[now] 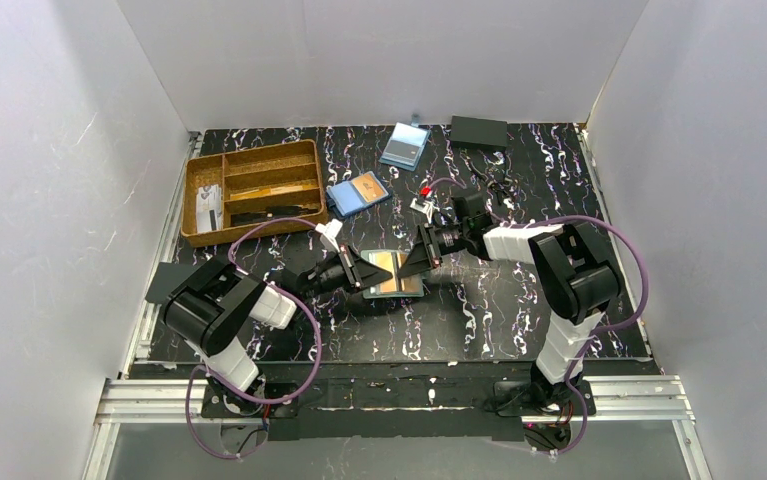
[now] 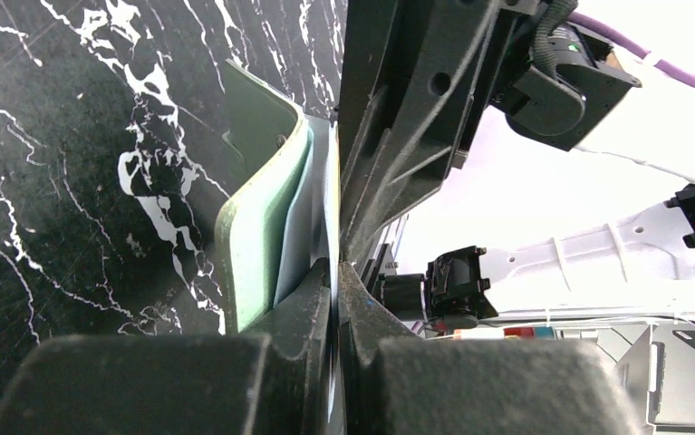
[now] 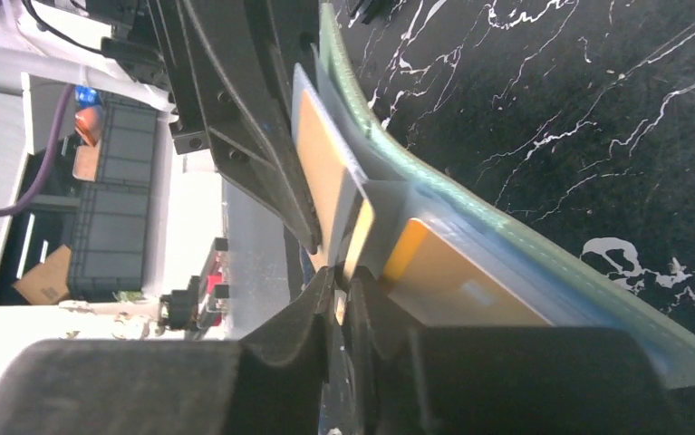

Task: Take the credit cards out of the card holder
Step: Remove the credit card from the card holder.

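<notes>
**Item: card extraction, pinch made, pull pending**

- **Location.** The card holder (image 1: 396,272), a teal-green sleeve, sits mid-table (image 1: 519,300), held between both arms. Its body is lifted and bowed, not flat.
- **Left pincer (image 1: 364,272).** On the holder's left edge, closed tight on the sleeve. It serves as the anchor.
- **Right pincer (image 1: 411,262).** At the holder's middle, jaws nipped onto the exposed rim of the top card (image 3: 321,163), a tan-orange one. More cards show in the pockets beneath it.
- **Handling advice.**
  - Draw the card straight out along the sleeve's own plane, away from the left pincer.
  - The hold looks shallow, on the rim only, so a slow pull is wiser than a jerk.
  - The left clamp should hold firm so the sleeve does not follow.
  - If the sleeve bows further, the pocket may be binding.
- **Clearances.**
  - Right of the holder: bare table, ample for the withdrawal.
  - Behind it, nearest first: bright blue holder (image 1: 357,193), pale-blue holder (image 1: 404,145), black box (image 1: 479,132).
  - Behind and left: wooden tray (image 1: 254,190).
  - All of these stand well apart from the pull path.
</notes>
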`<state>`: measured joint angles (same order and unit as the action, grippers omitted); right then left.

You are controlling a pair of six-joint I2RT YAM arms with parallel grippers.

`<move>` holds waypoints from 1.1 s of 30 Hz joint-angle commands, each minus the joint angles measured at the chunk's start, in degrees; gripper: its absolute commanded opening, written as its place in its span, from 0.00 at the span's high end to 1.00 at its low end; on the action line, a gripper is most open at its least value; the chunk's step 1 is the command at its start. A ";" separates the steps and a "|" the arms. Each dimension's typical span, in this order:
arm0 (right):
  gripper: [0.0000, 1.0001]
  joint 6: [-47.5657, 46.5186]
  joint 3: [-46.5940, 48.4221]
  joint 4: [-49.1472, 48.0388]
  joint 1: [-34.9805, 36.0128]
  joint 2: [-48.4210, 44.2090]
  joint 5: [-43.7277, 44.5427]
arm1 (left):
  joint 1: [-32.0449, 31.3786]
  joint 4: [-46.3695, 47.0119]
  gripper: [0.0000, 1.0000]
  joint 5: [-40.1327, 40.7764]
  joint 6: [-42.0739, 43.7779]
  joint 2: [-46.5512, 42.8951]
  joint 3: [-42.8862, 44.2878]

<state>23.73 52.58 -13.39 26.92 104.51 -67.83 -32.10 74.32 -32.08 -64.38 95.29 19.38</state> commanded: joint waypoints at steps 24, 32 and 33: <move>0.99 -14.79 5.96 18.75 -2.54 9.75 3.74 | 5.39 6.11 0.91 0.62 -1.82 10.65 -4.76; 0.99 -26.75 10.48 31.72 -4.75 8.97 7.19 | 6.85 5.86 1.00 3.61 -2.53 11.20 -7.80; 0.99 -30.44 12.03 35.82 -5.07 8.77 7.53 | 6.91 5.54 1.00 4.05 -2.55 10.06 -8.40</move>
<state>6.07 58.98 9.96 23.05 114.52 -62.70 -25.63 79.77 -30.33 -67.61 107.94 12.84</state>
